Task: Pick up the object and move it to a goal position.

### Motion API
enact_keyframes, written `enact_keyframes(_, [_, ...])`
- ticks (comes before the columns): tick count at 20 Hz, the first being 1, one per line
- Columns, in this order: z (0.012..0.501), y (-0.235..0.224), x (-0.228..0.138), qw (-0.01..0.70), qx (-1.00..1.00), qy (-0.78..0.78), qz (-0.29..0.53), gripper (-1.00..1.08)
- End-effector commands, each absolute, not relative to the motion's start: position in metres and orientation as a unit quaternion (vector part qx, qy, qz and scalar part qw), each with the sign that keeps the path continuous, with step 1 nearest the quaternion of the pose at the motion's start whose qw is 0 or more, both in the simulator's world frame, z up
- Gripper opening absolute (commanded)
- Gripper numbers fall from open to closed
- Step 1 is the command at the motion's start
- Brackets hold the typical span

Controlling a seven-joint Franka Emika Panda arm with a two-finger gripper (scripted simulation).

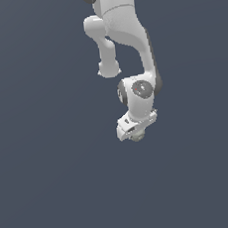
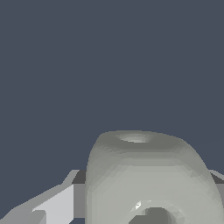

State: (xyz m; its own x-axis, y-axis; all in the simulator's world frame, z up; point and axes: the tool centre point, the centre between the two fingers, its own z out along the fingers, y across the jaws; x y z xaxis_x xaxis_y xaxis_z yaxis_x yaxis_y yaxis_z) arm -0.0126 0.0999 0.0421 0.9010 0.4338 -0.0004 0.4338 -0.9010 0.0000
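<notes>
The object (image 2: pixel 148 175) is a pale grey-green rounded lump with round dimples, and it fills the lower part of the wrist view. It sits between my two fingers (image 2: pixel 52 208), which press against its sides. In the exterior view the object (image 1: pixel 138 136) shows only as a small greenish bit poking out under the white hand. My gripper (image 1: pixel 136 133) is shut on it, and the hand is tilted, hanging below the arm's wrist. Most of the object is hidden by the hand in that view.
A plain dark blue-grey surface (image 1: pixel 53 182) fills the background all round. The arm's white links (image 1: pixel 122 30) rise toward the exterior view's upper edge. No other objects, containers or edges show.
</notes>
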Motion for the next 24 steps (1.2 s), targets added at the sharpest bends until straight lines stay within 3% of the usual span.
enact_keyframes(1, [0.047, 0.098, -0.012, 0.000, 0.975, 0.222, 0.000, -1.00])
enact_keyframes(11, [0.103, 0.076, -0.014, 0.000, 0.975, 0.222, 0.000, -1.00])
enact_keyframes(24, [0.246, 0.021, -0.016, -0.001, 0.975, 0.223, 0.000, -1.00])
